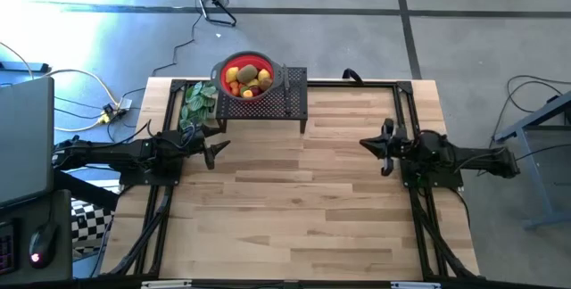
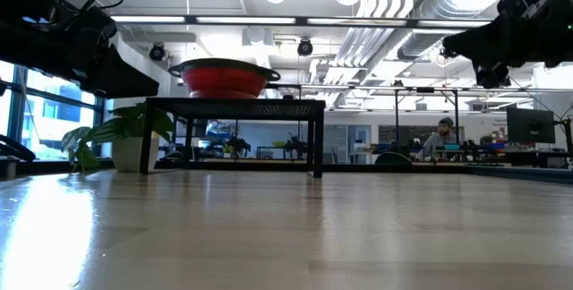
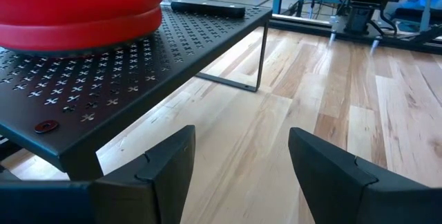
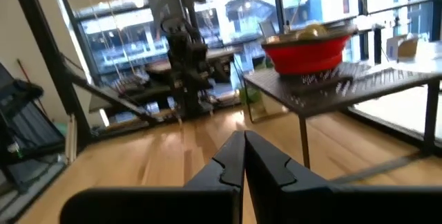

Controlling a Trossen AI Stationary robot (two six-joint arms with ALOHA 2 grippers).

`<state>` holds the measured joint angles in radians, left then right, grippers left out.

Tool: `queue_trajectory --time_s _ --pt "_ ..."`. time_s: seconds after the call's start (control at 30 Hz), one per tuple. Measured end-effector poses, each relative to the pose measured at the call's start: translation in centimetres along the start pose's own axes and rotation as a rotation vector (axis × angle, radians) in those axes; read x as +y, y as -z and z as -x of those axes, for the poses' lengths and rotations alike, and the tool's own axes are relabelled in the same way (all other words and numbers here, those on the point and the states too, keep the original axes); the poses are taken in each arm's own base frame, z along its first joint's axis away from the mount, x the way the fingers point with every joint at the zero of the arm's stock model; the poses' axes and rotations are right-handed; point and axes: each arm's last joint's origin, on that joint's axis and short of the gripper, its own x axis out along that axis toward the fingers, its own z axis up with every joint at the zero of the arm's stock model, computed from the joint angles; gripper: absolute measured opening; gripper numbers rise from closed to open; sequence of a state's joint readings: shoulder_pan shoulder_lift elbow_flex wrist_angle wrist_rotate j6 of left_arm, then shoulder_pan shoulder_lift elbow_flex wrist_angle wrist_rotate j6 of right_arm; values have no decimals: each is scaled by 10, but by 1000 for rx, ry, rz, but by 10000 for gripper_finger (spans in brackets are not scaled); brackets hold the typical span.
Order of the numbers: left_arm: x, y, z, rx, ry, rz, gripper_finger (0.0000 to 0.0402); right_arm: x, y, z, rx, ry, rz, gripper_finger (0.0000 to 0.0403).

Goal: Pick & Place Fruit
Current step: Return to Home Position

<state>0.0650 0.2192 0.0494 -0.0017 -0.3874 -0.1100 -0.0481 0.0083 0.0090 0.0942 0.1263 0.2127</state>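
The toy fruit (image 1: pixel 247 79), yellow, orange, red and brown pieces, lies heaped in a red bowl (image 1: pixel 246 76) that stands on a black perforated stand (image 1: pixel 290 97) at the table's far edge. From the right wrist the fruit (image 4: pixel 308 32) shows above the bowl's rim. My left gripper (image 1: pixel 214 149) hovers open near the stand's left front leg, and its own view (image 3: pixel 240 165) shows table between the fingers. My right gripper (image 1: pixel 385 146) is shut and waits over the table's right side, seen in the right wrist view (image 4: pixel 244 156).
A green leafy bunch (image 1: pixel 198 103) lies left of the stand on the table. A slim dark knife (image 3: pixel 207 7) lies on the stand top beside the bowl. The wide wooden tabletop (image 1: pixel 294 209) stretches between the arms and toward the near edge. A person (image 2: pixel 442 134) sits far behind.
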Motion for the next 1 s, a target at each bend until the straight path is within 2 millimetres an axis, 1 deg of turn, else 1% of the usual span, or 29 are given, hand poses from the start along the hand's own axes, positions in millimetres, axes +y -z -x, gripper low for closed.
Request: queue_trajectory --time_s 0.33,0.53,1.0 --pt "0 1 0 7 -1 -15 228 0 6 0 69 -37 32 3" --pt "0 3 0 28 -1 -67 228 0 7 0 74 -43 47 3" --pt "0 4 0 42 0 -103 228 0 8 0 85 -39 75 3"
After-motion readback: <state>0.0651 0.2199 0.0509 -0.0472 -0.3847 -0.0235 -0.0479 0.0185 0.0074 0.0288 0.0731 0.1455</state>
